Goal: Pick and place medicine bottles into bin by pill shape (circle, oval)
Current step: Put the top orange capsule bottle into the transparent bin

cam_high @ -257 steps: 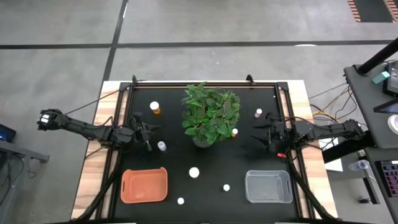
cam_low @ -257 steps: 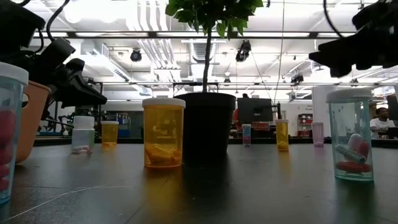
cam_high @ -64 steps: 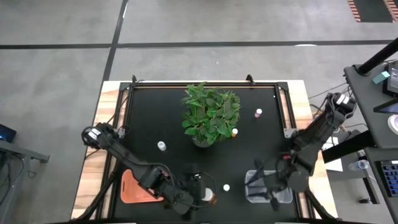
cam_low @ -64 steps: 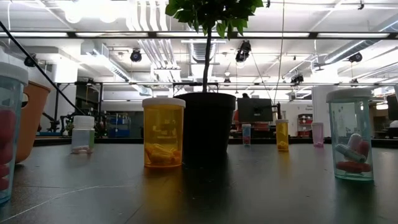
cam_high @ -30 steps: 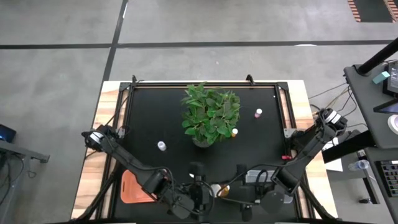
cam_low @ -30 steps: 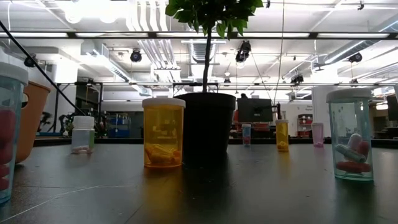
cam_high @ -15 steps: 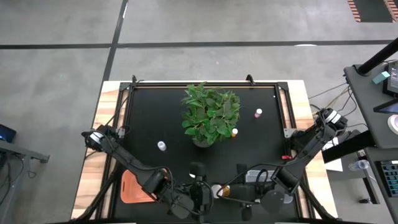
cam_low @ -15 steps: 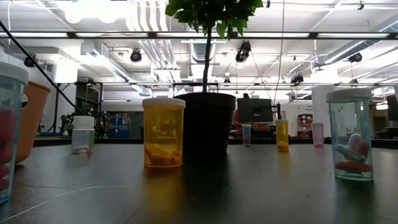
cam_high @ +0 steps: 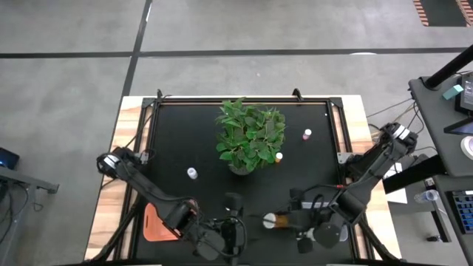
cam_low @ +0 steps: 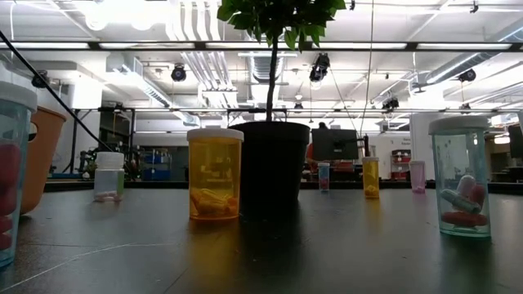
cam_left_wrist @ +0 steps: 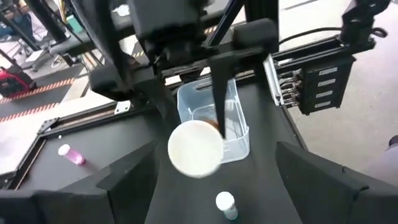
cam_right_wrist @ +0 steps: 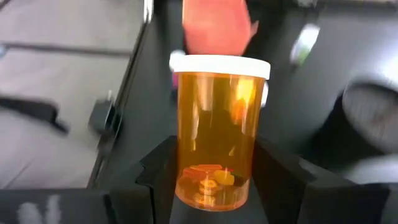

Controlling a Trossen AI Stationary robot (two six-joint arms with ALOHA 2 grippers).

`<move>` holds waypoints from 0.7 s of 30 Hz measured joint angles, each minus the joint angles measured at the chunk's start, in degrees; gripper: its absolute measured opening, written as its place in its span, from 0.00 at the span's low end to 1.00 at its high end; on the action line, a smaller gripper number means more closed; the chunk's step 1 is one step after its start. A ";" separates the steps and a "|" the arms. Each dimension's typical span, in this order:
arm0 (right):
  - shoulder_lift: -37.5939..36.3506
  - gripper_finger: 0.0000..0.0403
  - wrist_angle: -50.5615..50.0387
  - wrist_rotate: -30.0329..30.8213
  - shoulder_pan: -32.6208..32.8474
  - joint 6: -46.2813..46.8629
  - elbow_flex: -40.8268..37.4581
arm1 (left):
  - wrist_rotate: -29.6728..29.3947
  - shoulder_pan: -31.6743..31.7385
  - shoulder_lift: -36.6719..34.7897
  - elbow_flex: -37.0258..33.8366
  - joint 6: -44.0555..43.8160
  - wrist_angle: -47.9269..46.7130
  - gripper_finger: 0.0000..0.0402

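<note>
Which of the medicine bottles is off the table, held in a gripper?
The orange bottle with the white cap, clamped between the right gripper fingers near the table's front edge. The other bottles stand free on the black table.

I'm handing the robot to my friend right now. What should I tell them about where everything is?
Right gripper: shut on an orange bottle, at the front of the table between the two bins.
Left gripper: open, empty, facing that bottle's cap.
Bins: orange bin front left, clear bin front right. Both are empty.
On the table: white bottle, pinkish bottle, small orange bottle beside the plant, and more near the front edge.
Done: one bottle picked up.
Left: drop it in the bin for its pill shape, then sort the rest.
</note>
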 joint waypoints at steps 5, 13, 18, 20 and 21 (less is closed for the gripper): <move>-2.03 0.42 -16.19 -6.45 2.25 12.99 0.00 | 0.00 -0.38 -0.67 0.03 1.71 -0.23 0.74; -1.92 0.42 -29.04 -14.77 7.77 21.95 -4.40 | 0.01 -0.50 -0.74 0.03 1.24 -2.77 0.75; -1.78 0.42 -28.66 -17.70 8.02 24.67 -9.24 | -0.01 -0.50 -0.74 0.03 1.22 -2.88 0.75; -1.75 0.42 -28.03 -17.75 7.64 24.80 -10.58 | 0.01 -0.50 -0.74 0.03 1.22 -2.94 0.75; -1.75 0.42 -27.43 -17.73 7.47 24.55 -11.08 | 0.01 -0.50 -0.74 0.03 1.22 -2.96 0.75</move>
